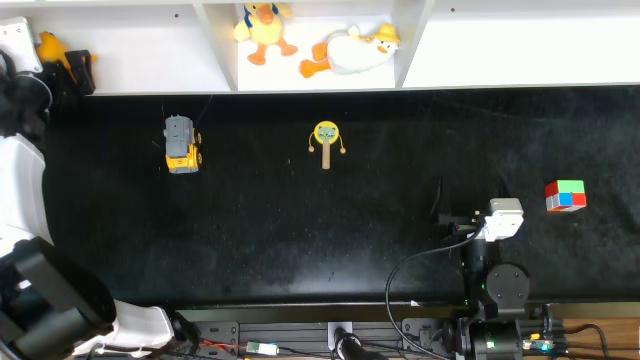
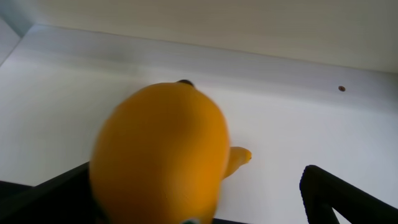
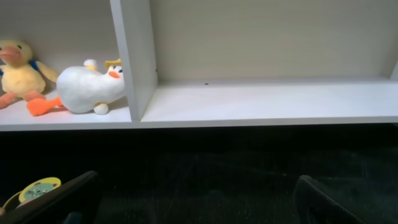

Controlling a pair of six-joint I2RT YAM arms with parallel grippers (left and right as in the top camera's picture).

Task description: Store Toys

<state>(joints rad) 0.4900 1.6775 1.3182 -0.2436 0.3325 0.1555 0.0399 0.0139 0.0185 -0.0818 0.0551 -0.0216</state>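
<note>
An orange rounded toy sits on the white floor of the left shelf compartment. My left gripper stands around it with its fingers wide apart, one finger clearly off the toy. From above, the orange toy shows beside the left gripper. On the black mat lie a yellow toy truck, a yellow rattle and a colour cube. My right gripper hangs open over the mat, left of the cube.
A yellow duck plush and a white duck plush lie in the middle shelf compartment. The right compartment is bare. A white divider separates the two. Cables run along the table's front edge.
</note>
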